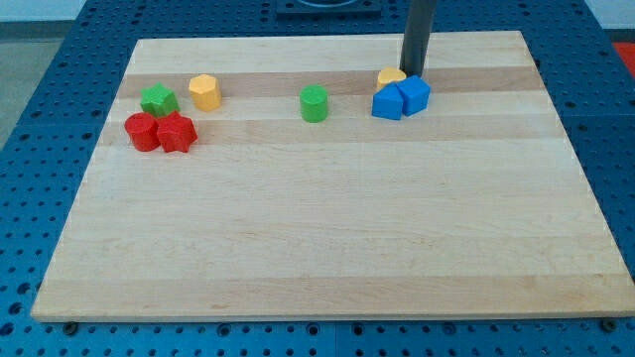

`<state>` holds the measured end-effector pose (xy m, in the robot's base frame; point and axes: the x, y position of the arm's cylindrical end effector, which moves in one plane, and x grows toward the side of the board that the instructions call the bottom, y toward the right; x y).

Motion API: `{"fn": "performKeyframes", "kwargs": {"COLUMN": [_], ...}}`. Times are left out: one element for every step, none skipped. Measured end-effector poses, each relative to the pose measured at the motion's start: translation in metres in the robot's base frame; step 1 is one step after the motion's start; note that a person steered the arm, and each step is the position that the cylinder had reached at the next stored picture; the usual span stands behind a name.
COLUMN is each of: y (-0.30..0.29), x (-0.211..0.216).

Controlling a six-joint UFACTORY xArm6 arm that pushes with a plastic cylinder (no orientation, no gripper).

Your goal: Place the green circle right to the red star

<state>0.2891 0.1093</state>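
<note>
The green circle (315, 103), mid-board and well right of the red star (178, 132), is best pushed leftward from its right side by my tip (410, 73), a bare rod without jaws, now beside the blue blocks (401, 97).

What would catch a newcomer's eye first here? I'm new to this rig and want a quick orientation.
The dark rod stands at the view's top, my tip right against the two blue blocks and a yellow block tucked behind them. At the view's left sits a bright cluster: a red circle touching the red star, with a green star and a yellow block just above. The green circle sits alone between the groups.
</note>
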Motion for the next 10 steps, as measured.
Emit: {"fn": "performKeyframes", "kwargs": {"y": [-0.022,-0.055,-0.081,-0.110,-0.148,-0.183,-0.215,-0.223,-0.212,-0.198], "x": [0.015,0.021,0.036,0.047,0.053,0.063,0.072,0.076,0.077,0.087]}}
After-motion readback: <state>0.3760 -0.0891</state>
